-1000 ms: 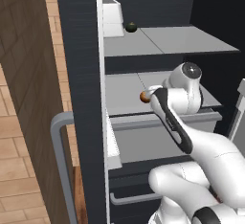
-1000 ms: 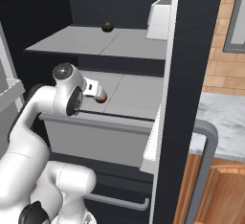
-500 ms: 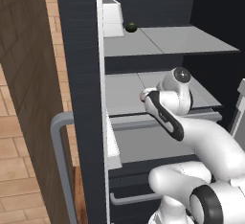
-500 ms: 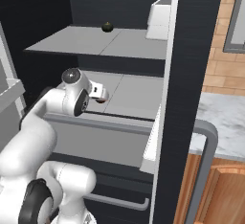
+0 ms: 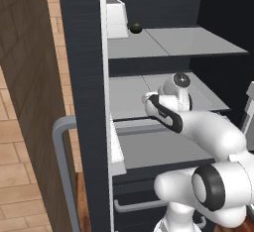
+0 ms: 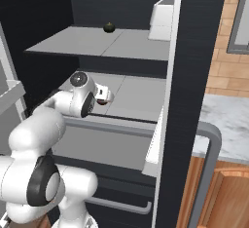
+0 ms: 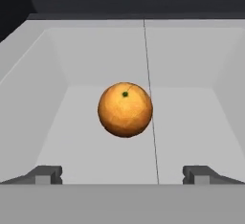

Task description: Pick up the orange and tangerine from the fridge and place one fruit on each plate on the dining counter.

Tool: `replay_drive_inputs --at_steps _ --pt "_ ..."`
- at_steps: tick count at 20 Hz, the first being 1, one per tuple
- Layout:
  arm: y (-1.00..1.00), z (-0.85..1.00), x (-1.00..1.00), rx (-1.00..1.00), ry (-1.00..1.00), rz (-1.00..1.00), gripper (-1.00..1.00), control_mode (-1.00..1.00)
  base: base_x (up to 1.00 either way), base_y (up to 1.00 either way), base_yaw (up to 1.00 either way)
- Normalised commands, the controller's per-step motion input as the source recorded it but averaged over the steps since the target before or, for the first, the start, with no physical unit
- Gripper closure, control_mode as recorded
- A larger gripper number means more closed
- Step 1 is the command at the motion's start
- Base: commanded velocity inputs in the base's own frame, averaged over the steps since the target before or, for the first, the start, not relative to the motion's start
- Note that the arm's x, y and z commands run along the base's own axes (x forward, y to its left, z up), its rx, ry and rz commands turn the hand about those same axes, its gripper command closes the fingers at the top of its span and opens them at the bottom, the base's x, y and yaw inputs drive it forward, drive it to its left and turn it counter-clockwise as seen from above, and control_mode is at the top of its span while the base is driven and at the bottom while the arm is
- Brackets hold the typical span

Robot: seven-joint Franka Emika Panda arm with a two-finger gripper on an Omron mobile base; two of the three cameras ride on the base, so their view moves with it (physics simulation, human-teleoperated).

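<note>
Across the centre of both base views stands the open fridge (image 5: 84, 77), black walls with pale grey shelves. Upper shelf (image 5: 168, 41): a small dark round item (image 5: 135, 27) near its back, too small to identify, and a white bin (image 5: 115, 19) beside it at upper left of the left base view. Lower right of the right base view: a strip of marble desk (image 6: 228, 120) over wood cabinets, brick wall behind. A grey bar handle (image 5: 62, 166) runs down the lower left of the left base view.

Middle shelf: the arm reaches in, gripper (image 6: 105, 95) at frame centre-left in the right base view. Hand view: an orange fruit (image 7: 125, 109) sits at frame centre on the grey shelf floor (image 7: 86, 146), dark stem spot facing the camera. Orange or tangerine, cannot tell. Fingertips (image 7: 45, 175) sit wide apart at the bottom corners; jaws fully spread, holding nothing, fruit ahead and between them, not touching.

Fruit barely visible in the base views, hidden by the hand. Fridge bottom cut off by the frame.
</note>
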Motion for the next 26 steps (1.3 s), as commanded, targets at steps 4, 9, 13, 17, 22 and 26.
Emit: replay_drive_inputs --at_steps 4,9,13,17,22,26 --pt "0.0 -0.13 0.32 0.0 0.0 0.0 -1.0 -1.0 0.0 0.0 0.0" --pt "0.0 -0.17 0.37 0.0 0.0 0.0 -1.0 -1.0 0.0 0.0 0.0" --pt "0.0 -0.14 0.31 0.0 0.0 0.0 -1.0 -1.0 0.0 0.0 0.0" --pt "0.0 -0.09 0.11 0.0 0.01 0.0 -1.0 -1.0 0.0 0.0 0.0" --pt "0.0 -0.07 0.02 0.0 0.03 0.0 -1.0 -1.0 0.0 0.0 0.0" --pt "0.0 -0.14 0.13 0.0 0.01 0.0 -1.0 -1.0 0.0 0.0 0.0"
